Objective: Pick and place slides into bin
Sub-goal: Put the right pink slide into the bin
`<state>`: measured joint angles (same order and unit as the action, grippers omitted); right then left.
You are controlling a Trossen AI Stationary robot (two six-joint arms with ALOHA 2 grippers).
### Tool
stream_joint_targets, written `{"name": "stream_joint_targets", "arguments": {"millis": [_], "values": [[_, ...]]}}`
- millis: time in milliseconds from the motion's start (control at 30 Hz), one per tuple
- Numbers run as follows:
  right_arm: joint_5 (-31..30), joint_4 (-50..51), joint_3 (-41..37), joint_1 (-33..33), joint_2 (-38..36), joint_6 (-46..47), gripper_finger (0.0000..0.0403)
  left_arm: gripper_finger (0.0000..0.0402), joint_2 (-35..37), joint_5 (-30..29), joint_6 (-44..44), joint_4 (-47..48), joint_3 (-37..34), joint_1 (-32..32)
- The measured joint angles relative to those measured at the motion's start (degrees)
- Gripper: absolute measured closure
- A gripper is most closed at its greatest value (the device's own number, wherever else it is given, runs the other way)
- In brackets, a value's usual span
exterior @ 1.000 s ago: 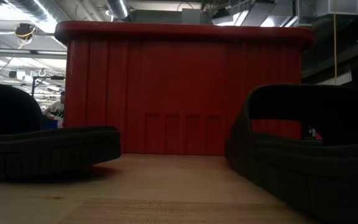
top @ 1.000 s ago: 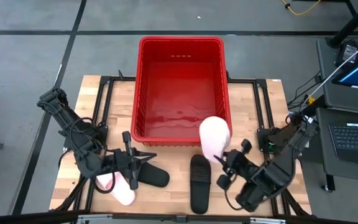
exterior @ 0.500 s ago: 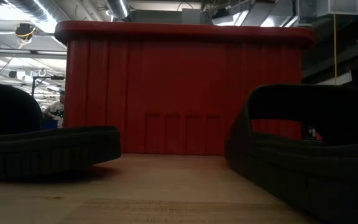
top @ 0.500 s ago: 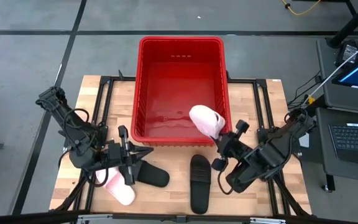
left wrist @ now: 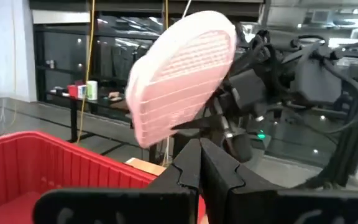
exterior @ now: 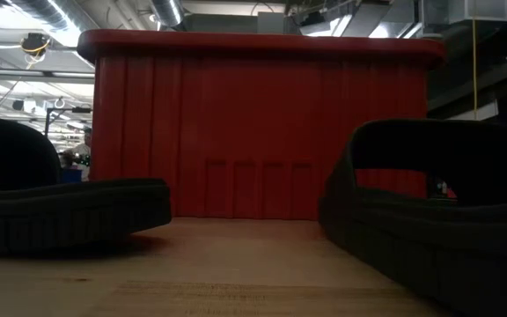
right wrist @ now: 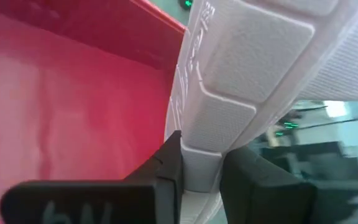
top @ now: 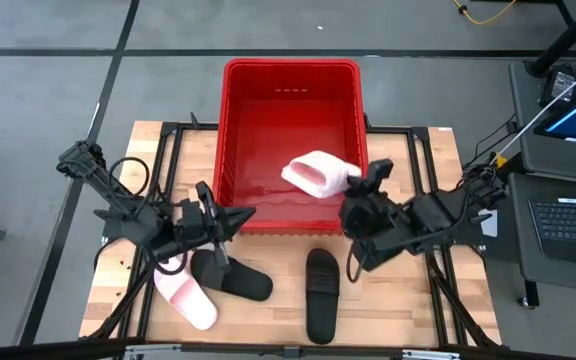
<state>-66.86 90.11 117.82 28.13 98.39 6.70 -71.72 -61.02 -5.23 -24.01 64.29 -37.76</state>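
No brand mark or readable writing shows on any of the sandals on the table or on the crate.

At the near edge of the wooden table (top: 278, 315), three slides lie flat. One pale pink slide (top: 186, 301) sits at about 7 o'clock from the table's middle, smooth and rounded. Just beside it, toward 3 o'clock, is a black slide (top: 236, 279) lying crosswise, and a second black slide (top: 321, 292) points lengthwise near 5 o'clock. In the low view both black sandals show thick foam-like soles with fine ribbing along the edge and wide arched straps.

The left gripper (top: 230, 222) hangs above the crosswise black slide, near the bin's near left corner. Its fingers (left wrist: 199, 163) meet at a point with nothing between them.

The right gripper (top: 353, 196) is at the bin's near right corner, its fingers (right wrist: 170, 163) clenched on the edge of the fourth slide (top: 313, 174). That pale pink sandal is held tilted in the air over the bin's right side. Its sole carries a fine grid of small ridges, and its side wall is moulded in blocky raised panels.

The bin (top: 290, 68) stands at 12 o'clock, a bright red plastic crate with tall walls, a thick rolled rim and vertical ribs on its outer face. Its smooth floor looks glossy.
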Motion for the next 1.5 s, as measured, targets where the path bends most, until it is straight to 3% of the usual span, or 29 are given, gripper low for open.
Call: {"name": "stream_joint_targets", "arguments": {"millis": [200,367,733,967,1333,1500], "values": [[-5.4,-0.1,0.0,-4.6,0.0,-10.1,0.033,0.039,0.0,2.7,0.1,-4.4,0.0,0.9],[-5.6,-0.1,0.0,-7.8,0.0,-14.3,0.033,0.037,0.3,2.5,-0.5,-5.4,0.0,0.9],[-2.4,-0.1,-0.1,-10.7,0.0,-16.0,0.033,0.0289,0.4,-2.1,-34.5,-4.5,0.6,1.5],[1.9,-0.1,-0.1,-10.7,0.0,-16.2,0.033,0.0265,0.4,-2.4,-56.5,-4.5,0.7,3.8],[1.7,-0.1,-0.1,-11.3,0.0,-29.6,0.033,0.027,0.4,-1.0,-65.1,-4.7,0.7,5.7],[-0.8,-1.1,-0.1,-12.7,0.8,-33.8,0.033,0.0267,0.4,-2.0,-64.6,-5.5,2.8,7.2]]}}
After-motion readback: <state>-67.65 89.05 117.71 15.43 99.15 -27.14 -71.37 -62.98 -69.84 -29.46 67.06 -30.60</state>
